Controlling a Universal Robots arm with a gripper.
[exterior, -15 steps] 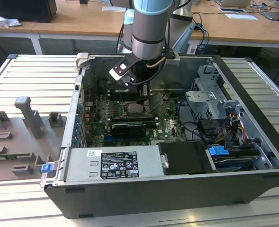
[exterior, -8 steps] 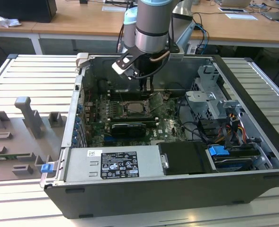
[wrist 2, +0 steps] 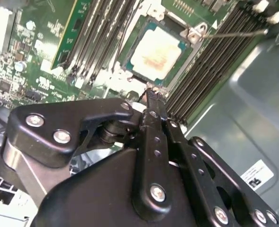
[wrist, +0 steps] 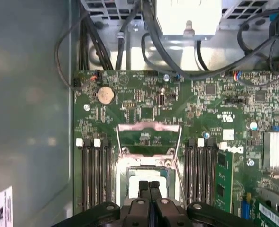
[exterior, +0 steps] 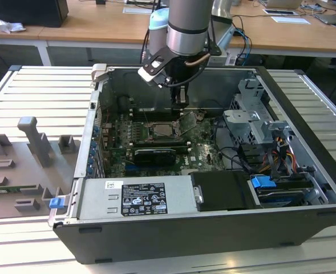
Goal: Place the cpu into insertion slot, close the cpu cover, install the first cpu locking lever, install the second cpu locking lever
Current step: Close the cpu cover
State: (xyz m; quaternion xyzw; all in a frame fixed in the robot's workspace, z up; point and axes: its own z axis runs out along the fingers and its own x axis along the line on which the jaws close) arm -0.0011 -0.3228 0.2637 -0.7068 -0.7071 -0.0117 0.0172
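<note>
The cpu (wrist 2: 156, 54), with its pale silver top, lies flat in the insertion slot (wrist 2: 135, 74) amid the green motherboard (wrist: 210, 104). The cpu cover (wrist: 148, 126), a silver frame with a cut-out centre, stands swung up on its hinge beside the socket; in the exterior view the cpu cover (exterior: 189, 121) leans up on the socket's right. Thin wire locking levers (wrist: 179, 150) rise at the cover's sides, and one lever (wrist 2: 234, 33) sticks out past the socket corner. My gripper (wrist: 148, 187) hangs just above the socket's edge, its fingers shut together with nothing between them. The gripper (exterior: 182, 98) is inside the case.
Long black memory slots (wrist: 94, 175) flank the socket on both sides. The open computer case (exterior: 304, 228) has walls close around, a drive cage (exterior: 253, 114) and cables (exterior: 236, 154) on the exterior view's right, and a power supply (exterior: 139, 197) in front. Grey fixtures (exterior: 31, 148) stand outside.
</note>
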